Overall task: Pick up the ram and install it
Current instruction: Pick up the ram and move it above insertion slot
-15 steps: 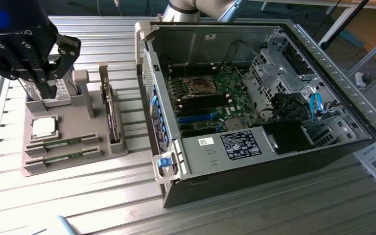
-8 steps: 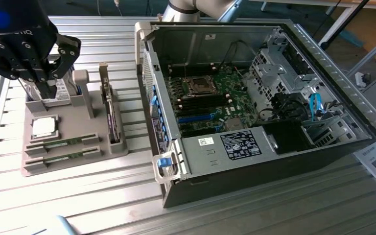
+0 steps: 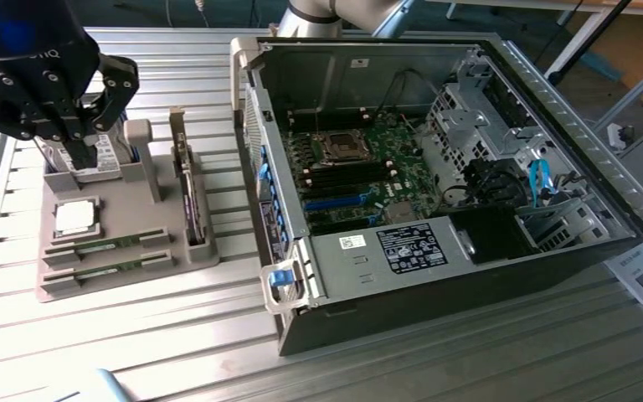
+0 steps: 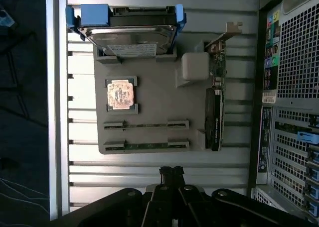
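Two ram sticks [image 3: 107, 244] [image 3: 100, 270], thin and green, lie side by side in slots of a grey holder tray [image 3: 148, 226] on the exterior view's left. In the wrist view the same ram sticks [image 4: 146, 124] [image 4: 146, 145] sit on the tray [image 4: 159, 102], the nearer one a short way beyond my fingertips. My black gripper [image 3: 83, 144] hangs above the tray's near end, by the ram sticks. My gripper [image 4: 172, 174] is shut, its fingertips pressed together with nothing between them.
The tray also holds a hard drive [image 4: 129, 35] in blue rails, a square processor chip [image 4: 120, 94] and a dark expansion card [image 4: 214, 118] on edge. An open computer case [image 3: 545, 109] with its green motherboard [image 3: 361, 167] lies on the exterior view's right, on a slatted metal table [image 3: 165, 335].
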`<state>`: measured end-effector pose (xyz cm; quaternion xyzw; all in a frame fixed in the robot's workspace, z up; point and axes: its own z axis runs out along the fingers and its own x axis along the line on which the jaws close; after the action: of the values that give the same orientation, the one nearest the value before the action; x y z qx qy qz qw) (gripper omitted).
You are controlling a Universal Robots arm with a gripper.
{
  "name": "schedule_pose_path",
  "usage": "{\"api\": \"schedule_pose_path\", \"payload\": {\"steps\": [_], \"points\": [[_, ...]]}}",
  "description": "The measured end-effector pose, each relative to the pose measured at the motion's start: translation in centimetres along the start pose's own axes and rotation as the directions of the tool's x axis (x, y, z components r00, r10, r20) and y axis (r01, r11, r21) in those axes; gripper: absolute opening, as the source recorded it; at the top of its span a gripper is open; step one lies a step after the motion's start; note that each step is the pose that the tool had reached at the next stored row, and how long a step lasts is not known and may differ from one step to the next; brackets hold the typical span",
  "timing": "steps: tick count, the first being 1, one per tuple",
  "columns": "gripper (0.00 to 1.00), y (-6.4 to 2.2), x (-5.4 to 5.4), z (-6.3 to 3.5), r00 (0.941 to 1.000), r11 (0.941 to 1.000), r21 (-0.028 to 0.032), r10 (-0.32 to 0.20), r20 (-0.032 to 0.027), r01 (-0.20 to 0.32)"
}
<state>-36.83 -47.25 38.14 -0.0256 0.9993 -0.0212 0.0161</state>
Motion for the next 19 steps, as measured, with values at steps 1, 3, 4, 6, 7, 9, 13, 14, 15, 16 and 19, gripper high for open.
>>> {"api": "schedule_pose_path", "payload": {"steps": [1,3,4,6,7,9,13,14,15,16,19], "points": [[0.11,0.0,0.0,0.0,0.9998,0.9998,-0.0005,-0.018,0.0007,0.018],[0.11,0.0,0.0,0.02,0.9983,0.9983,-0.0016,-0.058,0.0025,0.058],[0.11,0.0,0.0,0.03,0.9965,0.9965,-0.0023,-0.084,0.0037,0.084],[0.11,0.0,0.01,0.04,0.9915,0.9915,-0.0035,-0.13,0.0058,0.13],[0.11,0.01,0.01,0.05,0.9846,0.9846,-0.0046,-0.175,0.008,0.175],[0.11,0.01,0.01,0.09,0.9691,0.9691,-0.0062,-0.247,0.0116,0.247],[0.11,0.01,0.01,0.14,0.9332,0.9332,-0.0081,-0.359,0.0176,0.359],[0.11,0.01,0.01,0.15,0.9241,0.9242,-0.0085,-0.382,0.0188,0.382],[0.11,0.01,0.01,0.16,0.9165,0.9166,-0.0086,-0.4,0.0198,0.4],[0.11,0.01,0.01,0.17,0.9024,0.9025,-0.009,-0.43,0.0216,0.431],[0.11,0.01,0.01,0.2,0.8707,0.8709,-0.0094,-0.491,0.0252,0.491]]}}
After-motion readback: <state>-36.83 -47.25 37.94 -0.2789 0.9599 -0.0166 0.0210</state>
